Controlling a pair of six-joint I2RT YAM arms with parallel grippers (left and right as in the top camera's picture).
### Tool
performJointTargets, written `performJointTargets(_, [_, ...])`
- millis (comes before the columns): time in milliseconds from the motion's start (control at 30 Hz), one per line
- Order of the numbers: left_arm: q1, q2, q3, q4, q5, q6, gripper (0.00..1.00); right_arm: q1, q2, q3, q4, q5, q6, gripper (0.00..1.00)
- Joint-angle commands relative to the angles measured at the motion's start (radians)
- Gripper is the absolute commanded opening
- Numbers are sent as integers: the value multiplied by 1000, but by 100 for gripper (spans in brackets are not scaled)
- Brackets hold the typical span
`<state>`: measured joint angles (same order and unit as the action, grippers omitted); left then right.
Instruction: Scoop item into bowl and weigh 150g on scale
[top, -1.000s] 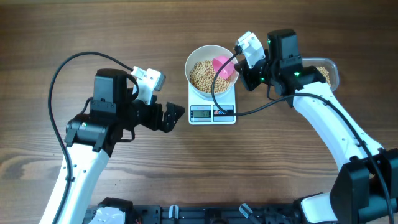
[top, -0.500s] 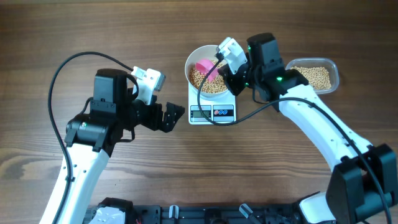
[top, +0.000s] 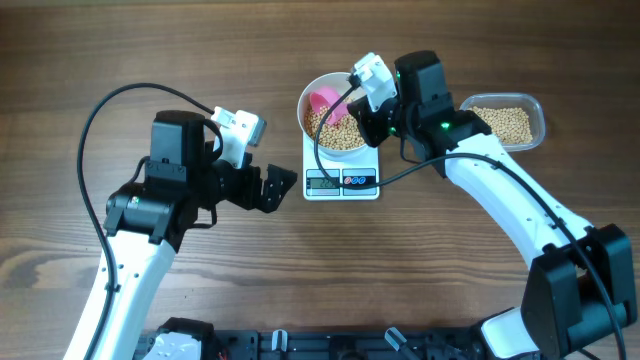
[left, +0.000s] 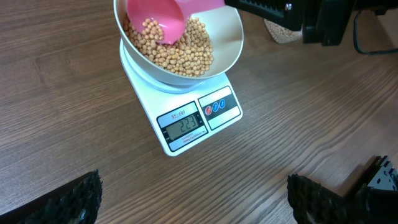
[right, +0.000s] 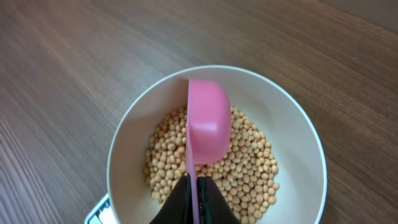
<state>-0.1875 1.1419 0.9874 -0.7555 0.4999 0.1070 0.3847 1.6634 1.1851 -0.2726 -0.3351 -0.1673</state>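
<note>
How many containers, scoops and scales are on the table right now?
Containers: 2, the white bowl and the clear tub
Scoops: 1, the pink scoop
Scales: 1, the scale
Total: 4

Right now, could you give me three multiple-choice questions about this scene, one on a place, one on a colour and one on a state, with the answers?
1. Where does the white bowl stand?
A. on the bare table
B. on the digital scale
C. on a tray

2. What colour is the scoop in the right gripper?
A. pink
B. blue
C. green

3. How is the left gripper?
A. shut on the scoop
B. shut on the bowl
C. open and empty

Answers:
1 B, the scale's display shows just in front of the bowl.
2 A, the pink scoop is tipped on its side over the soybeans.
3 C, its fingers stand wide apart with nothing between them.
</note>
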Motion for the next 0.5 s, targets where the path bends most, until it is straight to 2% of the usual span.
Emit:
performJointTargets(0, [7, 5, 0, 3, 15, -6, 100, -30, -35, 16, 14, 6, 68, 4])
performJointTargets(133, [7, 5, 0, 3, 15, -6, 100, -67, -78, 16, 11, 6, 124, 4])
performJointTargets(467, [7, 5, 0, 3, 15, -6, 100, -127, -165, 16, -13, -96, 116, 4])
